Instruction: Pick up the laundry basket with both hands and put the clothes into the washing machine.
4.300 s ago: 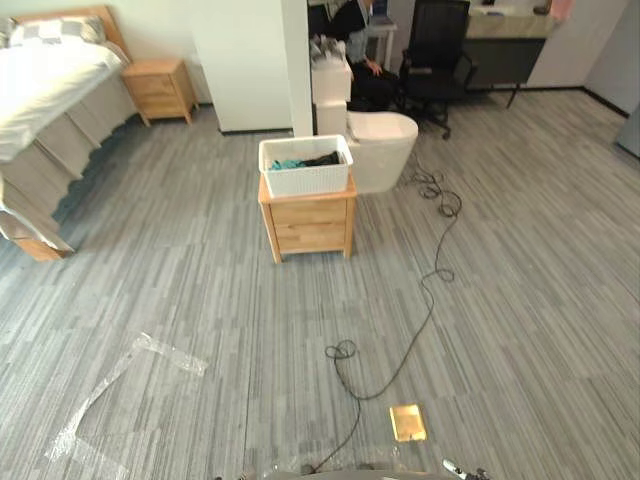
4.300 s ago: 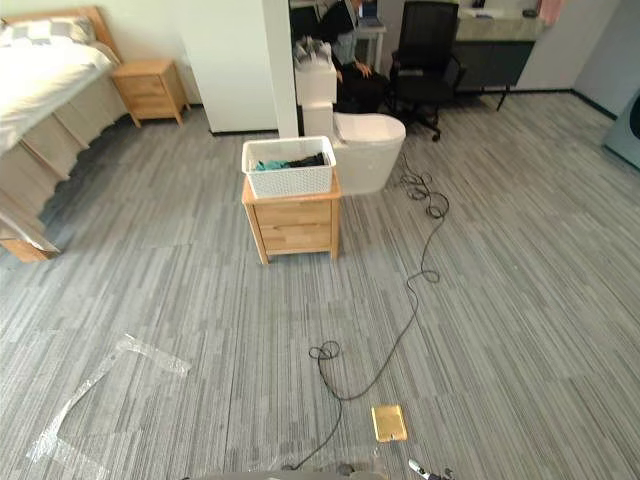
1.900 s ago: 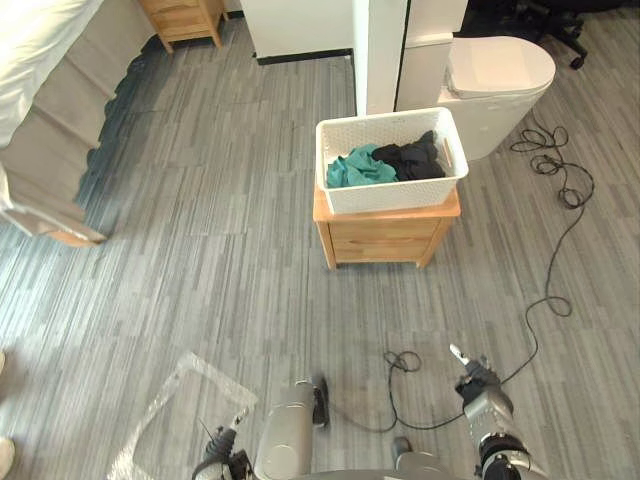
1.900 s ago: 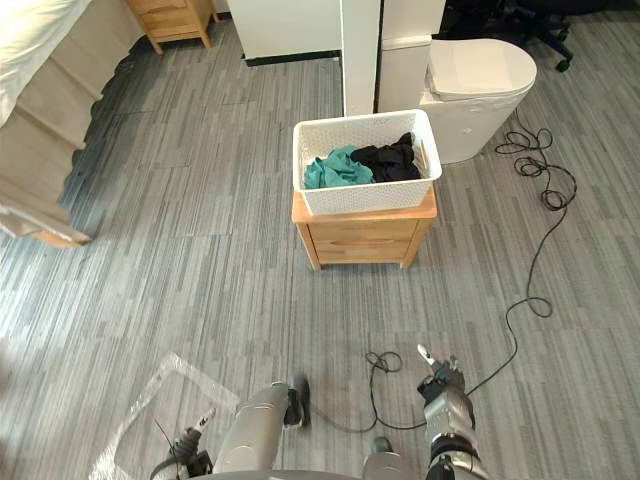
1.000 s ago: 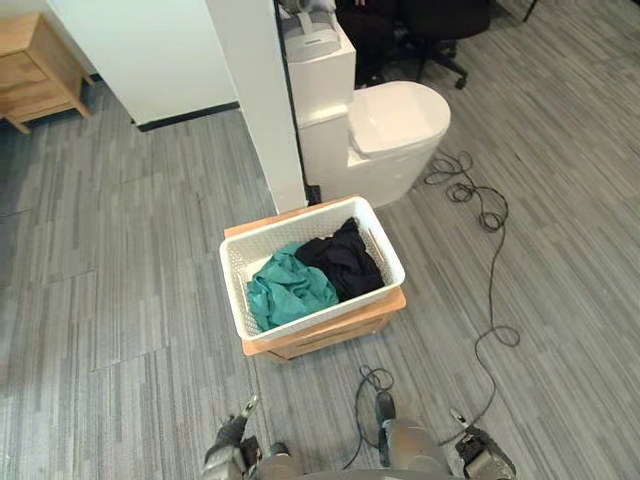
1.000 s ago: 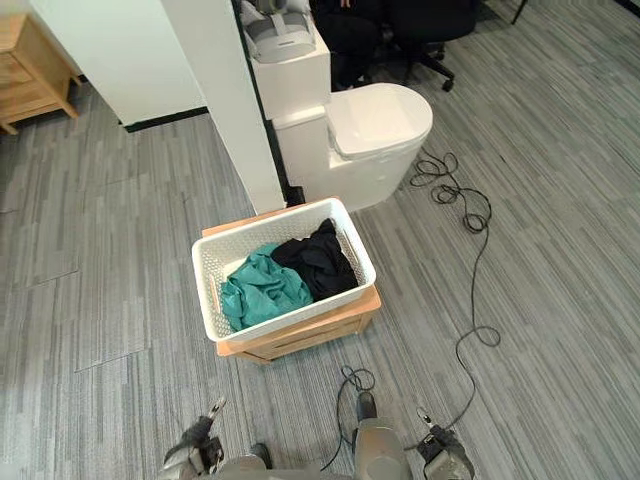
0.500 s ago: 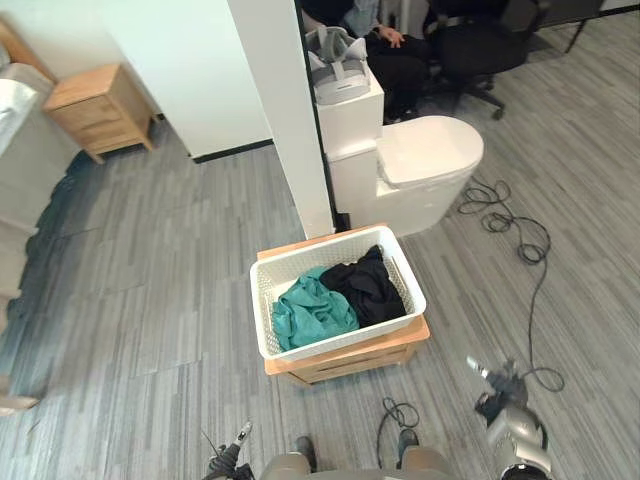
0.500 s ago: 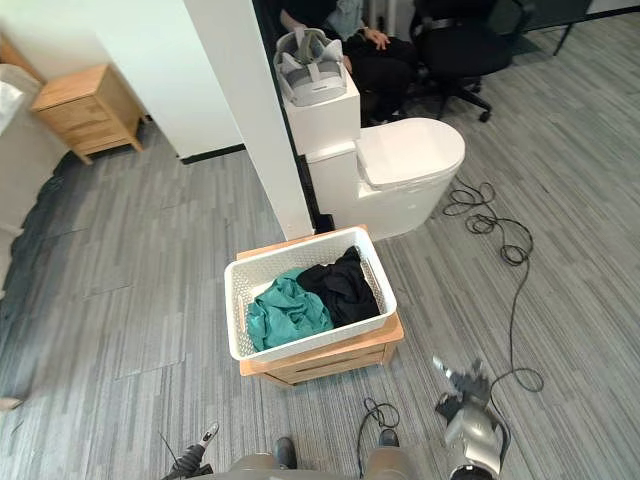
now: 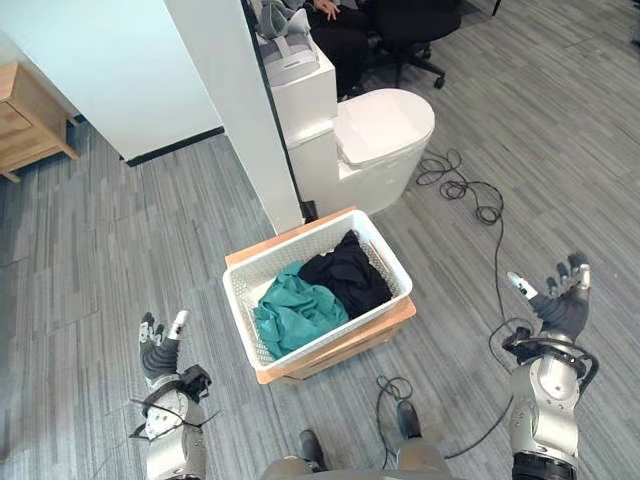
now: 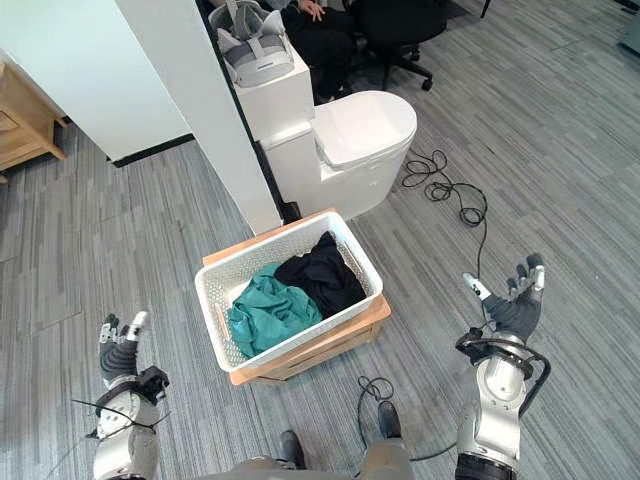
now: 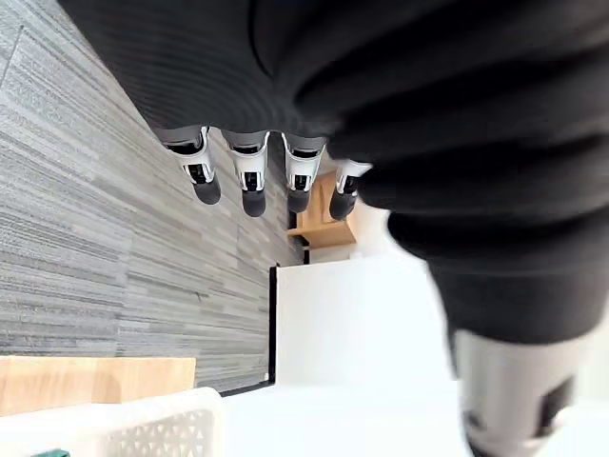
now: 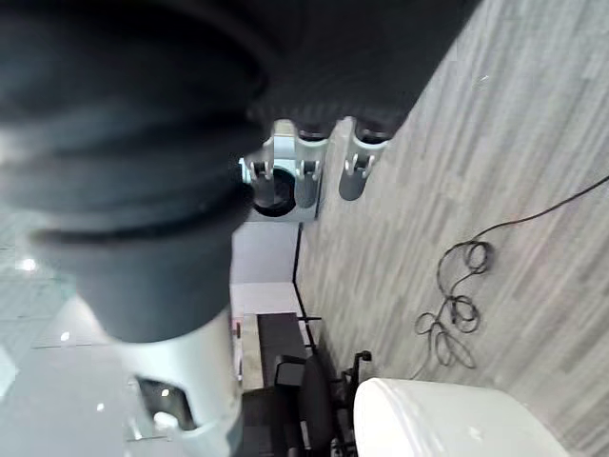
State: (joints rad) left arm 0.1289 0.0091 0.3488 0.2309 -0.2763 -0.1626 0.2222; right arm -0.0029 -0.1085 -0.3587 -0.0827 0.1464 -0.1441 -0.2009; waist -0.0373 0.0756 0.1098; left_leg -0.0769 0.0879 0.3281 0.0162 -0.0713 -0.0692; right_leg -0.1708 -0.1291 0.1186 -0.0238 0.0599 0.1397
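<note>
A white laundry basket (image 9: 240, 302) sits on a low wooden nightstand (image 9: 392, 327) in the middle of the floor. It holds a teal garment (image 9: 295, 316) and a black garment (image 9: 345, 277). My left hand (image 9: 157, 345) is raised at the lower left, open, well apart from the basket's left end. At the right my right hand (image 9: 560, 301) is also up with fingers spread, far from the basket's right end. The left wrist view shows straight fingers (image 11: 249, 181) and a corner of the basket (image 11: 143, 427).
A white toilet (image 9: 380, 130) stands just behind the basket beside a white pillar (image 9: 225, 90). A seated person (image 9: 340, 20) and an office chair (image 9: 410, 25) are farther back. A second nightstand (image 9: 25, 125) is at the far left.
The camera view has shifted. Both arms have risen: the left hand now stands up at the lower left, the right hand has lifted higher with fingers spread.
</note>
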